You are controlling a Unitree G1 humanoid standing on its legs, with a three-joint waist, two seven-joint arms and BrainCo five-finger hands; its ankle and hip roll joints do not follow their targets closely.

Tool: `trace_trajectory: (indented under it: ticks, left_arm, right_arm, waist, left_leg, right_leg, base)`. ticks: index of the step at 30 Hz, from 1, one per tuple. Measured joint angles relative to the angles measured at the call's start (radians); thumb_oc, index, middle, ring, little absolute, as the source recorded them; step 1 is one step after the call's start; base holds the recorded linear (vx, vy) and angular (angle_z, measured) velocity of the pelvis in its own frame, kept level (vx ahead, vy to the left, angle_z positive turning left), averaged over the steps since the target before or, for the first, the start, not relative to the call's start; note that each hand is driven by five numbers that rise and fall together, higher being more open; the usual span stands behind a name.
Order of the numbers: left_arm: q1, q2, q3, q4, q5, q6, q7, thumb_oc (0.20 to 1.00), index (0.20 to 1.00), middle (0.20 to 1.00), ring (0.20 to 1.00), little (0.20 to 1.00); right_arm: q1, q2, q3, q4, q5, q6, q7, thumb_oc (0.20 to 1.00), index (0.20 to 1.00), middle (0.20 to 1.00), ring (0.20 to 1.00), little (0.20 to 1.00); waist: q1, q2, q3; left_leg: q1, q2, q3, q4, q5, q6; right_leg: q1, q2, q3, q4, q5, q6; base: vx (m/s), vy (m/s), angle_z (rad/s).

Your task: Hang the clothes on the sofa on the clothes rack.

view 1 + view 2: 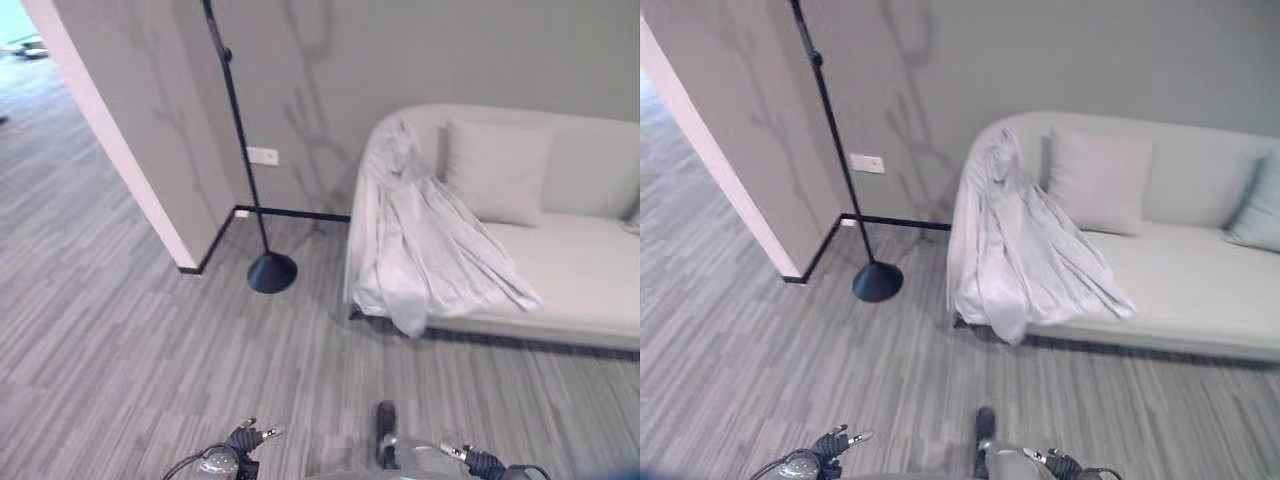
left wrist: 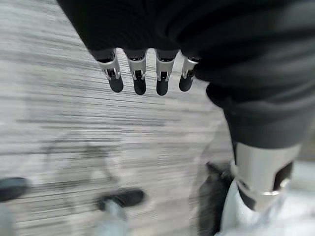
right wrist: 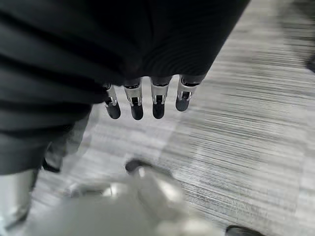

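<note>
My left hand and right hand hang low with fingers relaxed and apart, holding nothing, since I stand well short of the sofa. The pale garment drapes over its left armrest, probably a shirt. The clothes rack stands just left.

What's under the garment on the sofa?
The garment drapes over the sofa arm and seat edge, hanging toward the floor. Whatever lies beneath the cloth is covered. A cushion sits beside it.
</note>
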Motion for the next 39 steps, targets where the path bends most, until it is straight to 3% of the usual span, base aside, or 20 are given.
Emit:
trace_trajectory:
  ticks: [3,4,7,11,13,14,17,19,20,23,25,27,30,32,34,35,36,37,38,39]
  left_arm:
    - [0.017,0.022,0.004,-0.027,0.0,-0.003,-0.001,1.0,1.0,1.0,1.0,1.0]
    - [0.015,0.027,0.013,-0.028,0.0,-0.001,-0.001,1.0,1.0,1.0,1.0,1.0]
    - [0.007,0.027,0.009,-0.027,0.0,0.003,-0.008,1.0,1.0,1.0,1.0,1.0]
    - [-0.007,0.037,0.009,-0.057,0.0,-0.004,-0.011,1.0,1.0,1.0,1.0,1.0]
    - [-0.02,0.039,0.006,-0.057,0.0,-0.004,-0.013,1.0,1.0,1.0,1.0,1.0]
    - [-0.022,0.036,0.005,-0.056,-0.001,-0.004,-0.013,1.0,1.0,1.0,1.0,1.0]
    - [-0.034,0.033,0.003,-0.034,-0.005,-0.009,-0.015,1.0,1.0,1.0,1.0,1.0]
    - [-0.041,0.032,0.001,-0.011,-0.005,-0.007,-0.015,1.0,1.0,1.0,1.0,1.0]
    - [-0.033,0.034,0.003,-0.01,-0.004,-0.002,-0.012,1.0,1.0,1.0,1.0,1.0]
    - [-0.024,0.042,0.012,-0.009,-0.001,0.006,-0.015,1.0,1.0,1.0,1.0,1.0]
    - [-0.024,0.047,0.024,-0.007,0.0,0.012,-0.013,1.0,1.0,1.0,1.0,1.0]
    - [-0.03,0.067,0.031,-0.007,0.001,0.004,-0.012,1.0,1.0,1.0,1.0,1.0]
    - [-0.048,0.084,0.031,-0.007,0.004,0.004,-0.011,1.0,1.0,1.0,1.0,1.0]
    - [-0.032,0.084,0.031,-0.007,0.026,0.007,-0.011,1.0,1.0,1.0,1.0,1.0]
    - [-0.027,0.083,0.007,-0.007,0.029,0.011,-0.009,1.0,1.0,1.0,1.0,1.0]
    - [-0.037,0.08,-0.015,-0.004,0.03,0.007,-0.008,1.0,1.0,1.0,1.0,1.0]
    - [-0.049,0.093,-0.022,0.001,0.03,0.006,-0.01,1.0,1.0,1.0,1.0,1.0]
    - [-0.077,0.123,-0.02,0.015,0.03,0.005,-0.014,1.0,1.0,1.0,1.0,1.0]
    - [-0.074,0.104,0.014,0.01,0.03,0.007,-0.007,1.0,1.0,1.0,1.0,1.0]
    - [-0.076,0.116,0.009,0.025,0.03,0.009,0.0,1.0,1.0,1.0,1.0,1.0]
  right_arm:
    - [0.002,0.017,0.001,-0.005,0.0,-0.006,-0.001,1.0,1.0,1.0,1.0,1.0]
    - [0.001,0.008,0.001,-0.033,0.001,-0.012,-0.002,1.0,1.0,1.0,1.0,1.0]
    - [-0.001,0.008,0.004,-0.07,0.002,-0.011,-0.005,1.0,1.0,1.0,1.0,1.0]
    - [0.003,0.021,0.002,-0.055,0.003,-0.003,-0.012,1.0,1.0,1.0,1.0,1.0]
    - [-0.008,0.022,0.001,-0.042,0.002,-0.003,-0.013,1.0,1.0,1.0,1.0,1.0]
    - [-0.01,0.018,0.002,-0.032,0.002,-0.003,-0.013,1.0,1.0,1.0,1.0,1.0]
    - [-0.043,-0.001,0.004,-0.016,0.002,-0.001,-0.019,1.0,1.0,1.0,1.0,1.0]
    - [-0.081,-0.004,0.014,0.012,0.001,0.001,-0.022,1.0,1.0,1.0,1.0,1.0]
    - [-0.101,-0.006,0.014,0.014,0.002,-0.002,-0.022,1.0,1.0,1.0,1.0,1.0]
    - [-0.117,0.01,0.045,0.011,0.001,-0.002,-0.019,1.0,1.0,1.0,1.0,1.0]
    - [-0.132,0.02,0.047,0.015,0.001,-0.009,-0.019,1.0,1.0,1.0,1.0,1.0]
    - [-0.124,0.046,0.064,0.032,-0.001,0.0,-0.013,1.0,1.0,1.0,1.0,1.0]
    - [-0.099,0.072,0.08,0.031,-0.001,-0.001,-0.005,1.0,1.0,1.0,1.0,1.0]
    - [-0.101,0.074,0.103,0.037,-0.004,-0.001,-0.002,1.0,1.0,1.0,1.0,1.0]
    - [-0.099,0.071,0.111,0.04,-0.019,-0.003,0.0,1.0,1.0,1.0,1.0,1.0]
    - [-0.089,0.052,0.112,0.034,-0.019,-0.002,0.0,1.0,1.0,1.0,1.0,1.0]
    - [-0.089,0.063,0.116,0.024,-0.019,-0.002,-0.002,1.0,1.0,1.0,1.0,1.0]
    - [-0.094,0.083,0.116,0.027,-0.019,-0.004,-0.002,1.0,1.0,1.0,1.0,1.0]
    - [-0.096,0.068,0.119,0.013,-0.02,-0.003,0.005,1.0,1.0,1.0,1.0,1.0]
    - [-0.087,0.094,0.116,0.021,-0.019,0.0,0.002,1.0,1.0,1.0,1.0,1.0]
  waist:
    - [0.003,-0.04,0.005]
    - [-0.003,-0.04,0.003]
    - [-0.011,-0.085,0.003]
    - [-0.003,-0.15,0.025]
    - [0.007,-0.166,0.057]
    - [0.013,-0.169,0.067]
    - [0.045,-0.108,0.104]
    - [0.097,-0.072,0.124]
    - [0.114,-0.024,0.142]
    - [0.177,-0.013,0.145]
    - [0.156,-0.04,0.143]
    - [0.158,-0.085,0.114]
    - [0.136,-0.14,0.066]
    - [0.152,-0.123,0.062]
    - [0.125,-0.054,0.062]
    - [0.109,-0.008,0.046]
    - [0.09,-0.053,0.044]
    - [0.091,-0.108,0.056]
    - [0.102,-0.06,0.049]
    - [0.119,-0.079,0.053]
  left_leg:
    - [-0.031,0.102,0.054,-0.001,-0.017,-0.016]
    - [-0.087,0.206,0.06,0.073,0.044,-0.045]
    - [-0.21,0.23,0.057,0.409,0.092,-0.056]
    - [-0.32,0.272,0.068,0.517,0.094,-0.052]
    - [-0.386,0.249,0.072,0.429,0.085,-0.053]
    - [-0.393,0.239,0.076,0.342,0.09,-0.06]
    - [-0.47,0.147,0.042,0.095,0.116,-0.088]
    - [-0.468,0.068,0.038,-0.18,0.214,-0.097]
    - [-0.495,0.072,0.048,-0.194,0.247,-0.098]
    - [-0.479,0.065,0.066,-0.181,0.298,-0.133]
    - [-0.396,0.029,0.103,-0.255,0.306,-0.119]
    - [-0.379,-0.005,0.108,-0.255,0.305,-0.118]
    - [-0.407,-0.031,0.135,-0.215,0.287,-0.09]
    - [-0.412,-0.032,0.129,-0.158,0.262,0.007]
    - [-0.367,0.006,0.119,-0.168,0.265,0.018]
    - [-0.328,0.023,0.113,-0.236,0.236,-0.024]
    - [-0.337,0.018,0.165,-0.185,0.176,-0.063]
    - [-0.434,0.021,0.151,0.092,0.108,0.054]
    - [-0.444,0.145,0.093,0.151,0.063,0.032]
    - [-0.417,0.093,0.062,0.147,0.06,0.011]
  right_leg:
    - [0.1,0.002,0.033,-0.081,-0.014,0.025]
    - [0.142,0.029,0.041,-0.079,-0.056,0.081]
    - [0.194,0.038,0.069,-0.079,-0.093,0.093]
    - [0.254,0.004,0.093,-0.081,-0.13,0.076]
    - [0.284,-0.031,0.105,-0.082,-0.165,0.069]
    - [0.292,-0.044,0.101,-0.082,-0.143,0.103]
    - [0.312,-0.063,0.12,-0.084,-0.18,0.119]
    - [0.31,-0.084,0.16,-0.089,-0.181,0.129]
    - [0.326,-0.07,0.161,-0.089,-0.188,0.164]
    - [0.337,-0.098,0.189,-0.082,-0.236,0.186]
    - [0.381,-0.135,0.151,-0.087,-0.24,0.24]
    - [0.382,-0.145,0.134,-0.08,-0.271,0.205]
    - [0.367,-0.198,0.118,-0.089,-0.294,0.21]
    - [0.369,-0.203,0.111,-0.06,-0.32,0.224]
    - [0.295,-0.164,0.109,0.257,-0.294,0.308]
    - [0.261,-0.135,0.077,0.37,-0.289,0.3]
    - [0.264,-0.169,0.063,0.325,-0.274,0.275]
    - [0.267,-0.298,0.07,0.256,-0.245,0.271]
    - [0.296,-0.321,0.043,0.166,-0.249,0.314]
    - [0.337,-0.39,0.051,0.068,-0.236,0.338]
  base:
    - [0.31,-0.337,0.06]
    - [0.3,-0.404,-0.49]
    - [0.16,-0.256,-0.28]
    - [0.1,-0.177,-0.04]
    - [0.09,-0.058,-0.03]
    - [0.1,-0.053,-0.21]
    - [0.11,-0.028,-0.14]
    - [0.09,-0.01,-0.65]
    - [0.16,0.011,-0.49]
    - [0.18,0.066,-0.68]
    - [0.25,0.172,-0.8]
    - [0.15,0.097,-0.38]
    - [0.12,0.096,-0.25]
    - [0.09,0.121,-0.78]
    - [0.14,-0.021,-0.55]
    - [0.18,-0.145,-0.07]
    - [0.18,-0.23,-0.13]
    - [0.09,-0.142,-0.25]
    - [0.13,-0.211,-0.4]
    - [0.15,-0.223,-0.41]
